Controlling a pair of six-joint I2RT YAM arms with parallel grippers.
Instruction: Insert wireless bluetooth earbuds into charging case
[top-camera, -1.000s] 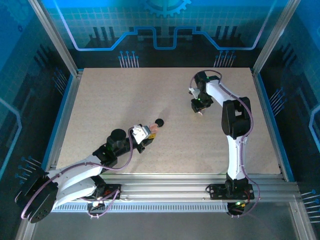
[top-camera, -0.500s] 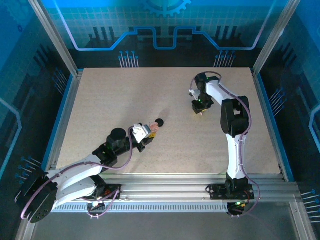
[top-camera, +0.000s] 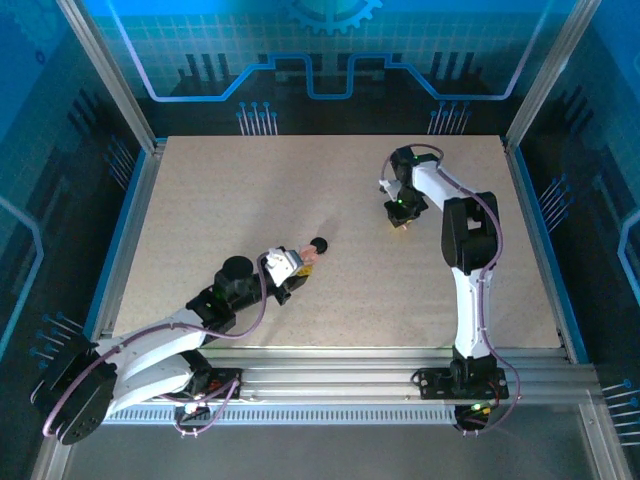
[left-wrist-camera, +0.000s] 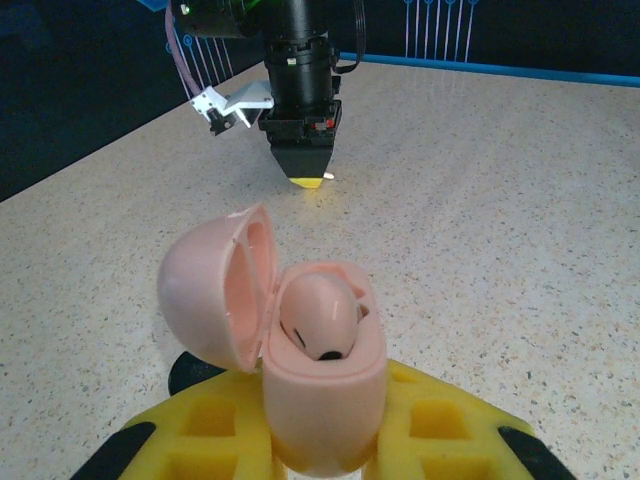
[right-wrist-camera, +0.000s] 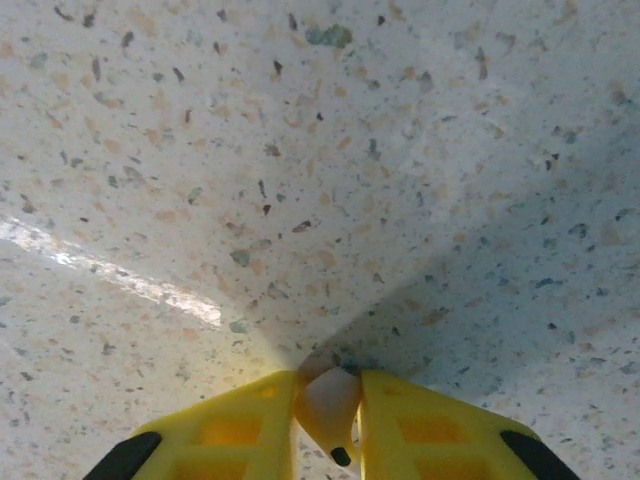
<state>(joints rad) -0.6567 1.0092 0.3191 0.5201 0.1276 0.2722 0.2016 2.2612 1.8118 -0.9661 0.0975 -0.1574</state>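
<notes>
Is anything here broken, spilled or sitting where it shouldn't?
Nothing stands out. The pink charging case is open in the left gripper with one earbud seated; the right gripper pinches the other earbud down at the table.

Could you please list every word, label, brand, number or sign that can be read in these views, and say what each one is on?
None can be read.
The pink charging case, the earbud seated in it and the second earbud between the right fingers show no marking.
The back wall bears a gear and circuit-line graphic without letters.
</notes>
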